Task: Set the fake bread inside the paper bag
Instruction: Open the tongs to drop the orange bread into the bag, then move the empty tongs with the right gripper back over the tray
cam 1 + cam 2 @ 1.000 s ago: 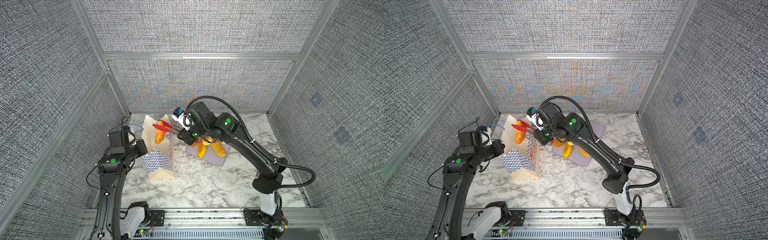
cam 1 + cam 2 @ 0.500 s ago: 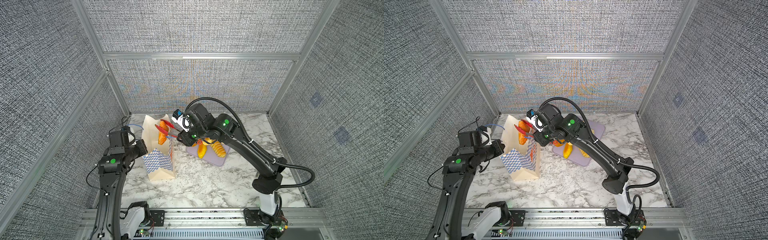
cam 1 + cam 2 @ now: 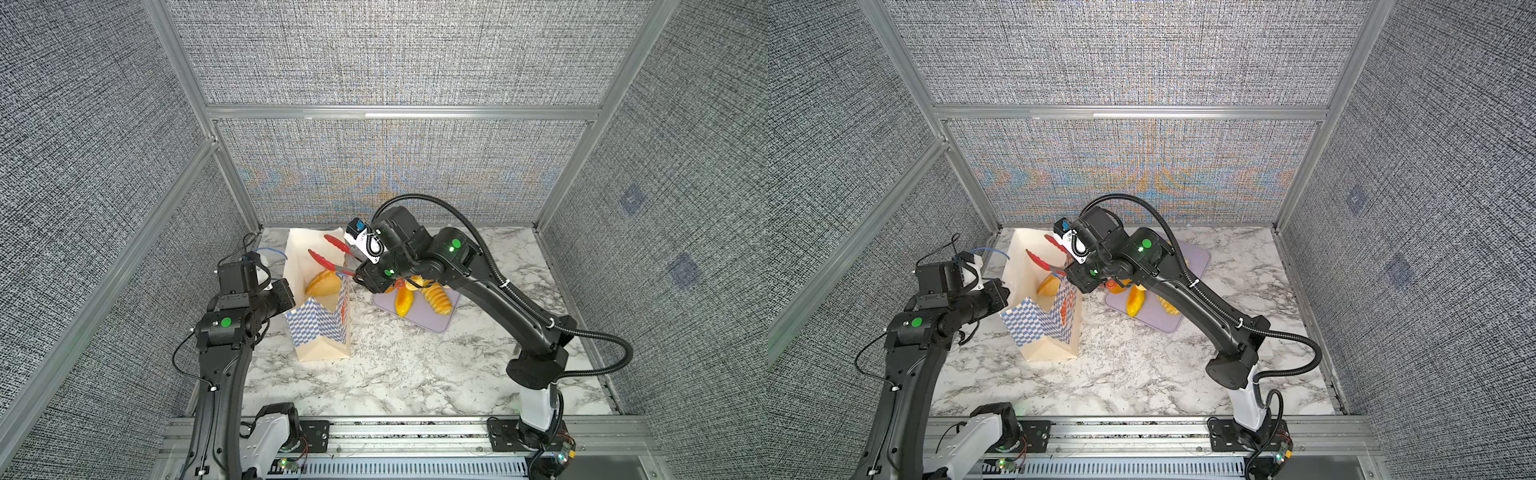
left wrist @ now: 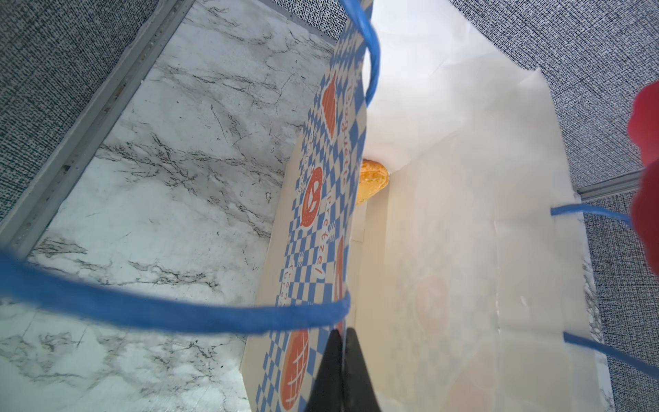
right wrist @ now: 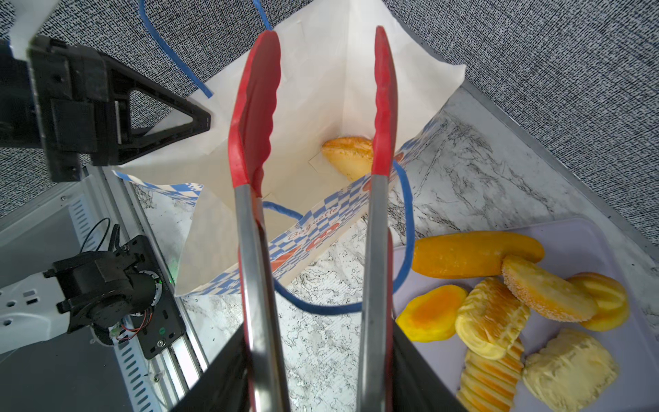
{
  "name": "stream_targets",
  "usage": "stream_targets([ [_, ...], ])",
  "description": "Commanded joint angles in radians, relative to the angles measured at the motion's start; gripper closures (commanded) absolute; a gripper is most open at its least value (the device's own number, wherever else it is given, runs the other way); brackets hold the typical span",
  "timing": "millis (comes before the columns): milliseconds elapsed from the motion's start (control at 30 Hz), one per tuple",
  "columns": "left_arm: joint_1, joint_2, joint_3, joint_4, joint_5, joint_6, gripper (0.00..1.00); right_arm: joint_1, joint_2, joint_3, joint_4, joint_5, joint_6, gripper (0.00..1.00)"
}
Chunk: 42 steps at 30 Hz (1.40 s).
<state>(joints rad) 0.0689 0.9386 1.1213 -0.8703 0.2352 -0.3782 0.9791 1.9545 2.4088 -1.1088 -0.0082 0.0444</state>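
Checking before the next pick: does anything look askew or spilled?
Nothing spilled. The paper bag has its near side panel creased inward, while the left gripper pinches its rim; the fake bread lies heaped on the lavender tray.

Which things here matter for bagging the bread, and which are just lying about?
Job: paper bag, bagged loaf, unbagged loaves, red tongs, right gripper holding them, left gripper pinching the bag.
Just there: lavender tray, marble table, slotted cable duct.

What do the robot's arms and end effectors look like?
The left arm and right arm are matte black with white base links and green lights at joints. A ribbed black hose runs along the right arm. The left end effector has black triangular fingers; the right end effector is black too.
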Motion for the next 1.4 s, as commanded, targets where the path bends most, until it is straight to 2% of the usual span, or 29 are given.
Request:
stream_targets([
  [0,0.002,-0.003,-0.001,0.003,0.003,-0.003,0.98,0.003,-0.024,-0.006,0.062,0.011,-0.001,0.45],
  [367,0.002,0.002,0.003,0.006,0.006,-0.004,0.98,-0.019,-0.084,-0.037,0.058,0.117,0.018,0.44],
  [600,0.002,0.006,0.006,0.01,0.01,-0.005,0.96,-0.086,-0.178,-0.152,0.099,0.12,0.057,0.44],
  [967,0.002,0.005,0.005,0.011,0.01,-0.005,0.93,-0.241,-0.304,-0.35,0.135,0.084,0.141,0.45],
  [1367,0.002,0.011,0.008,0.016,0.013,-0.002,0.91,-0.438,-0.412,-0.649,0.152,0.022,0.193,0.46],
])
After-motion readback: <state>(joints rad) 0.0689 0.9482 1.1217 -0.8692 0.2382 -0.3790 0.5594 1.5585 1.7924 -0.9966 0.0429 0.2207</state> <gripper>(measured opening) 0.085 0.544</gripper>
